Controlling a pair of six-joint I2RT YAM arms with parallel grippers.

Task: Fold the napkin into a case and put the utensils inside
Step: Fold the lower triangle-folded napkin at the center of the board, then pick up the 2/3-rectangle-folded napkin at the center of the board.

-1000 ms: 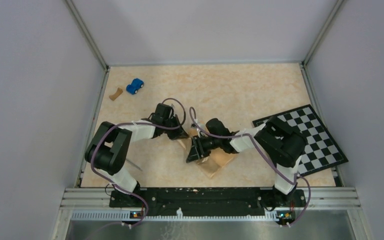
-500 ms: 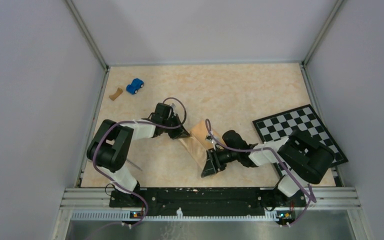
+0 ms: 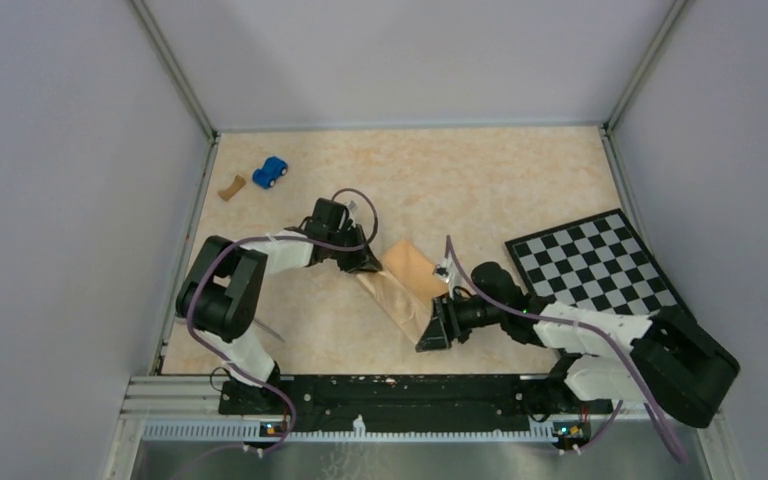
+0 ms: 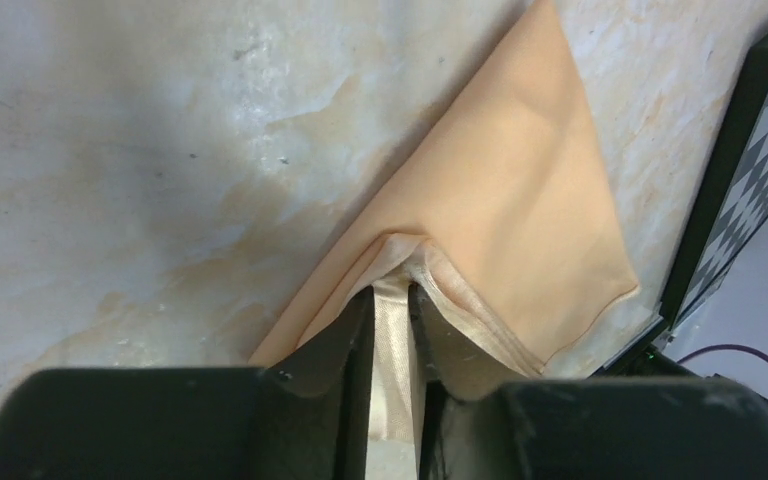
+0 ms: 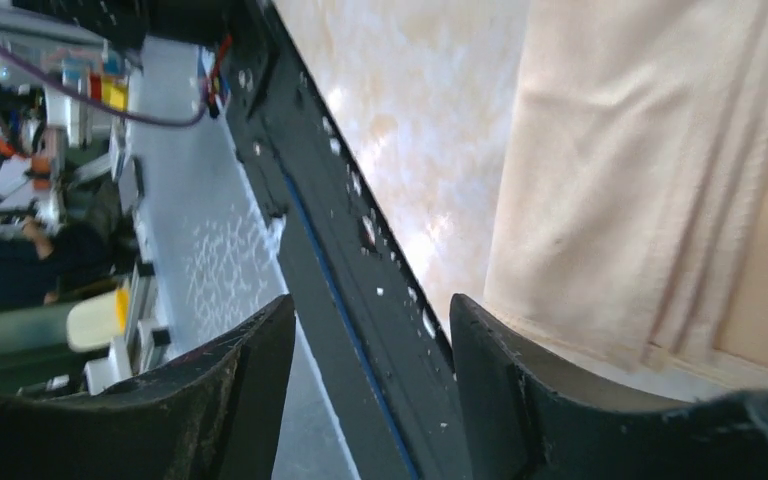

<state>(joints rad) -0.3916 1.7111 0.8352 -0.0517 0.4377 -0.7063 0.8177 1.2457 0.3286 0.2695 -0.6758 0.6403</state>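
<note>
While the left fingers [image 4: 352, 345] open around the napkin [image 3: 400, 285] at its far-left end, its long axis runs diagonally down the desk [image 3: 480, 190] toward the right fingers [image 5: 245, 390]. These stand spread, gripping nothing, just beside the near end.

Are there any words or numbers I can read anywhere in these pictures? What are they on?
None: no word, number or sign can be read in any view.
The napkin is plain.
The checkerboard shows only black and white squares, no letters or numbers.
The blue toy car is too small to show any writing.
A yellow patch far behind the table edge is too blurred to read.
</note>
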